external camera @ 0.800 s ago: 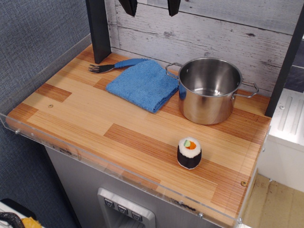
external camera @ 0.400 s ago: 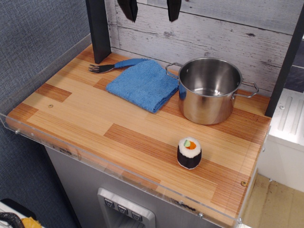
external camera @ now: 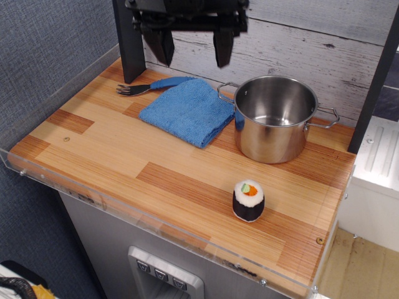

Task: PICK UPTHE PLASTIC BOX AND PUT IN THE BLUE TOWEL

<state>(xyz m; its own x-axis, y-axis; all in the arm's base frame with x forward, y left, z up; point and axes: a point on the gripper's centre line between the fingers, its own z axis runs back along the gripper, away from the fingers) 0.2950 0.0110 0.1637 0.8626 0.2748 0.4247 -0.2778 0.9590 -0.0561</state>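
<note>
Step in hand, as judged: approach, nothing grasped yet. Gripper (external camera: pixel 192 53) hung high at the back, above the towel's (external camera: pixel 188 110) far edge, w/ both black fingers (external camera: pixel 223 48) pointing down and set apart, nothing between them. Box (external camera: pixel 249 200) stood upright on the front right of the counter (external camera: pixel 112 149), well apart from the gripper and from the towel, w/ bare wood all round it.

Next move, by my read: gripper needed to travel forward and right, past the pot (external camera: pixel 276 117), then come down over the box w/ fingers either side of its black wall, close, lift, carry back left to the towel. The box is small and round, so a centred grip mattered; an off-centre one could tip it or roll it.

Surface was striped wood planks w/ a clear plastic lip along front and left. Fork (external camera: pixel 149 85) lay behind the towel, its blue handle touching the cloth. Pot sat just beside the towel's right edge. Whitewashed plank wall behind, grey textured wall at left, dark upright post in the back left corner.
</note>
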